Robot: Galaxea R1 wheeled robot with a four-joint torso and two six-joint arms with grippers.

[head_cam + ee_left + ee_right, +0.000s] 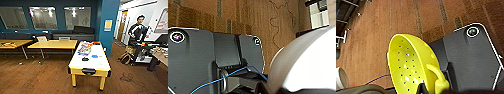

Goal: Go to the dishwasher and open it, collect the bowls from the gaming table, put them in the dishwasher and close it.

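— Where's the gaming table (98, 65) from where you stand?

— Straight ahead in the head view, end-on, a long white-topped bench on yellow legs over the wooden floor (37, 77). A dark slot sits in its near end.

— And the bowls?

— A blue bowl (94, 56) lies about midway along the gaming table, toward its right edge. Just nearer and to the left of it is a black bowl (85, 59). Farther back on the same top there's a colourful flat pile (84, 50) and something orange-red (96, 43) at the far end — too blurred to name.

— What crowds the gaming table?

— To its left, two yellow benches (53, 44) with a dark chair (35, 38) behind them, the nearer bench's right end close beside the table. Close behind its far right corner rises a teal pillar (108, 22) with a yellow notice on it. To the right, beyond open floor, a person (137, 32) stands by a cluttered desk (160, 53), a bag (125, 58) at their feet.

— The claws?

— In the right wrist view a yellow-green perforated bowl (407, 67) with a handle hangs over the floor, right up against the arm's dark plate; it looks held at the handle, but I cannot tell for certain how the right claw stands. In the left wrist view a big white rounded shape (308, 62) looms beside the dark plate — I cannot tell the left claw's state either.
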